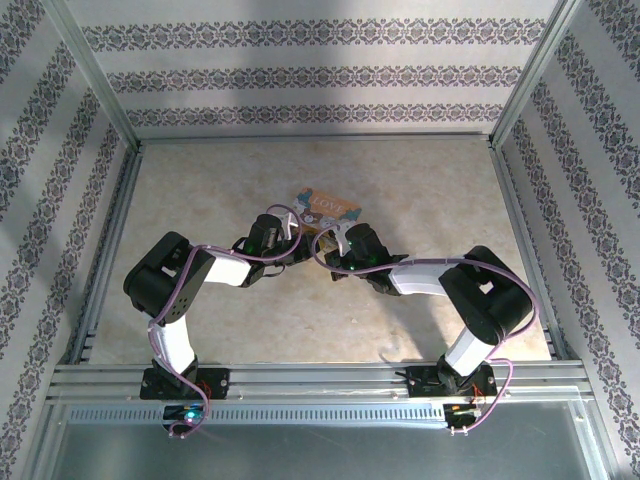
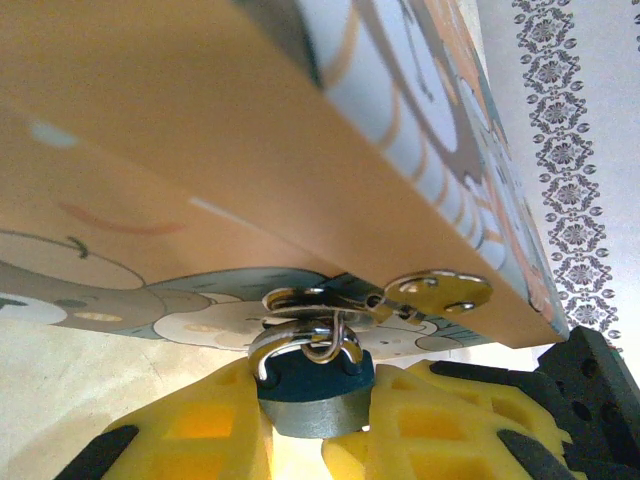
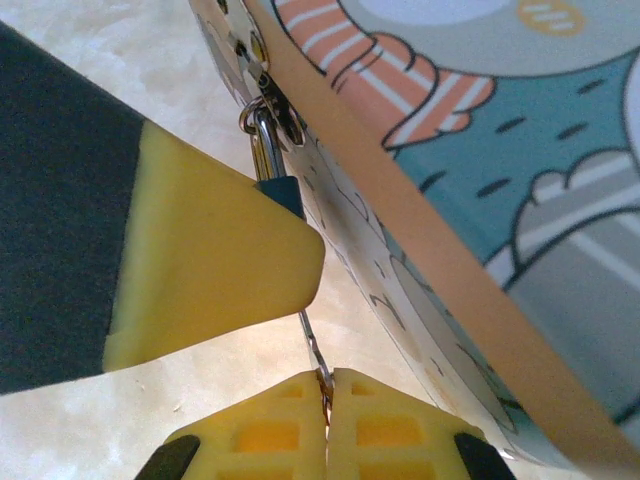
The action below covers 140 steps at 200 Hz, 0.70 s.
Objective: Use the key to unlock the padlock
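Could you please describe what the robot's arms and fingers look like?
The left arm and right arm have black joint housings and white links, with a lilac cable looping along each. The fingers are yellow, moulded with a grid of recesses, on black backing.

We list left arm (image 1: 172,290), right arm (image 1: 482,300): black joint housings, white links, lilac cables (image 1: 508,378); left gripper (image 2: 312,405), right gripper (image 3: 327,400): yellow waffle-moulded pads (image 2: 200,430), black-backed.
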Motion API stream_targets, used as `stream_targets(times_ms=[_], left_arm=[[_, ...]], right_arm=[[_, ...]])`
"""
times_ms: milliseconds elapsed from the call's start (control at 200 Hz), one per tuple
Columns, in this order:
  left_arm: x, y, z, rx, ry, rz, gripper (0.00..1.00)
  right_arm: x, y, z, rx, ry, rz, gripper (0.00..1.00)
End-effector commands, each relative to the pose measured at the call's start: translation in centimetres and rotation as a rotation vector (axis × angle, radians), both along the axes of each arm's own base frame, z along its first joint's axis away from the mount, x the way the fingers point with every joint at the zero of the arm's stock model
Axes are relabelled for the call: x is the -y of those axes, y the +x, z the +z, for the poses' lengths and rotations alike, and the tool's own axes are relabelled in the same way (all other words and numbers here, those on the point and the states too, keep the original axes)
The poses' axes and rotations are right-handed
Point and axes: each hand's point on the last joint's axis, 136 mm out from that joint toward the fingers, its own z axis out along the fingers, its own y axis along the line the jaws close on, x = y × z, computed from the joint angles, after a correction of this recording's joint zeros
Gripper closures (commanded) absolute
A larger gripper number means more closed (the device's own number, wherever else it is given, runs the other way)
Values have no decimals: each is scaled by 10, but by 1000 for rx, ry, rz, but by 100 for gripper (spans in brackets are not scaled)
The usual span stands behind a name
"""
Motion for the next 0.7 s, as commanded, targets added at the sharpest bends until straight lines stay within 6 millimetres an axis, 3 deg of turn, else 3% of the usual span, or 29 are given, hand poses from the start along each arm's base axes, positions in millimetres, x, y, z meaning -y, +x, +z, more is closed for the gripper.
stream_targets(times_ms=[0,435,695], left_arm=[[16,2,36,86,-72,-40,78],[19,0,38,83,-72,-46,78],[20,-1,37,76,-71,-49,78]], right_arm=[[-8,13,15,98,14,4,100],[-28,24,45,219,146,58,100],[-31,36,77,284,255,55,100]])
